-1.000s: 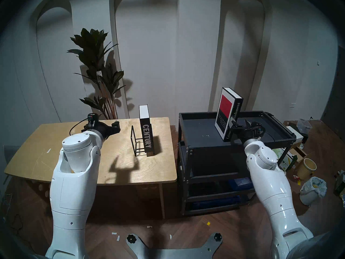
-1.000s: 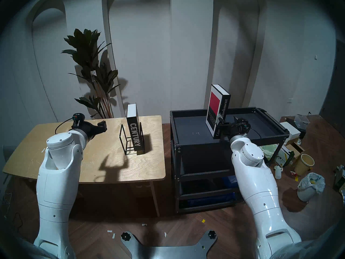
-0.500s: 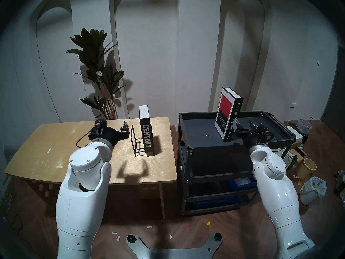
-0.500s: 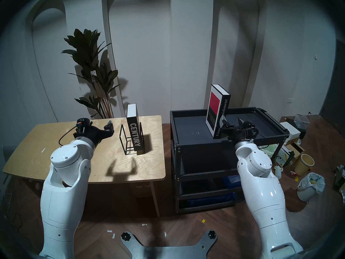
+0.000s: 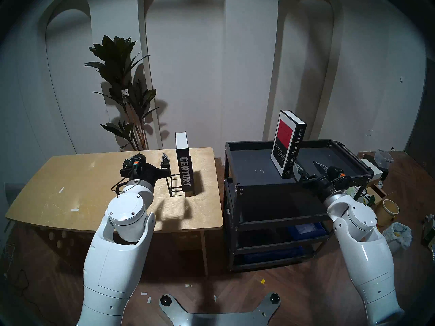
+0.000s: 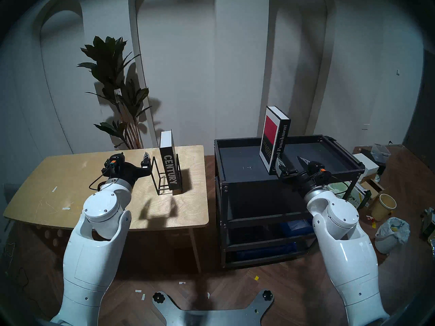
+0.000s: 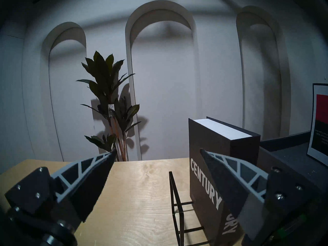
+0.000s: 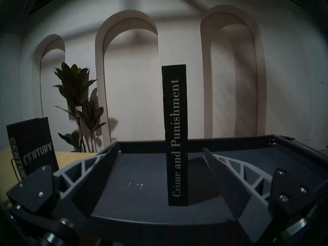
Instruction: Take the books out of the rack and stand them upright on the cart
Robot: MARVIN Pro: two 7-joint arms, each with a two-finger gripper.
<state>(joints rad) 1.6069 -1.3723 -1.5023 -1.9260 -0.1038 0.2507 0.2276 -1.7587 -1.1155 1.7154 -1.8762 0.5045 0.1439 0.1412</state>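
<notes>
The shorter black book "CENTURY" (image 5: 184, 173) stands upright in the thin black wire rack (image 5: 174, 185) on the wooden table (image 5: 70, 177). My left gripper (image 5: 153, 158) is open and empty, just left of the rack. In the left wrist view (image 7: 158, 149) its right finger overlaps the book (image 7: 209, 139) and the rack (image 7: 184, 204) lies between the fingers. The taller "Crime and Punishment" book (image 5: 288, 144) stands upright and free on the top shelf of the black cart (image 5: 249, 144). My right gripper (image 5: 308, 166) is open and empty, just in front of its spine (image 8: 175, 133).
A tall potted plant (image 5: 124, 88) stands behind the table. The cart's lower shelves hold blue items. On the floor right of the cart lie a yellow bucket (image 5: 387, 211), a white bag (image 5: 395, 236) and boxes. The white wall has arched niches.
My right gripper drew back from the taller book toward me; the book stays standing. My left arm swung right, up to the rack.
</notes>
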